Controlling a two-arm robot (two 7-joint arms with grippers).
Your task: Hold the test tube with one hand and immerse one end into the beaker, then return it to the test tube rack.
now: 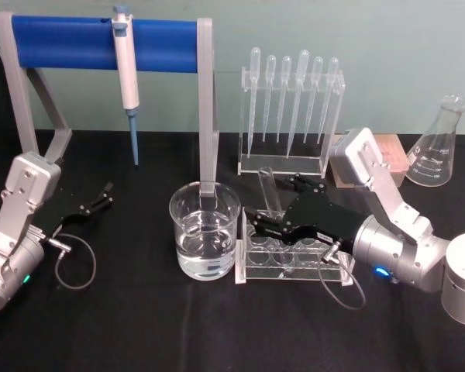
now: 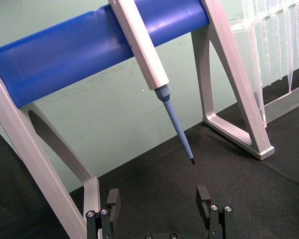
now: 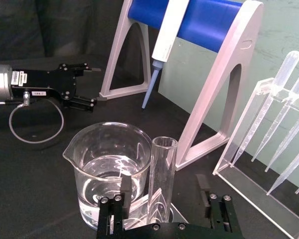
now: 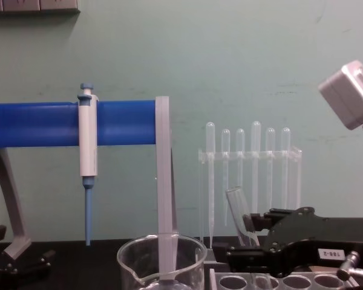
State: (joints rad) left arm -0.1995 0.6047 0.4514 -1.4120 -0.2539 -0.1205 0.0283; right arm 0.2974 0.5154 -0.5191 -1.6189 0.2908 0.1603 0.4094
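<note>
Test tube (image 1: 266, 180) is seen tilted in the rack (image 1: 294, 267), at three o'clock of the beaker (image 1: 205, 232). It is straddled by the right pincer (image 1: 270, 197), jaws apart. Thin, slippery, brittle glass is judged best gripped gently mid-length. The left pincer (image 1: 97, 199) is parked open at nine o'clock.

The slim clear glass test tube (image 1: 269, 186) and wide clear glass beaker (image 1: 204, 232) are colourless beside the black right gripper (image 1: 273, 200). The surface (image 1: 139, 325) beneath it is black, and the blue cylindrical bar (image 1: 70, 32) lies beyond it.
</note>
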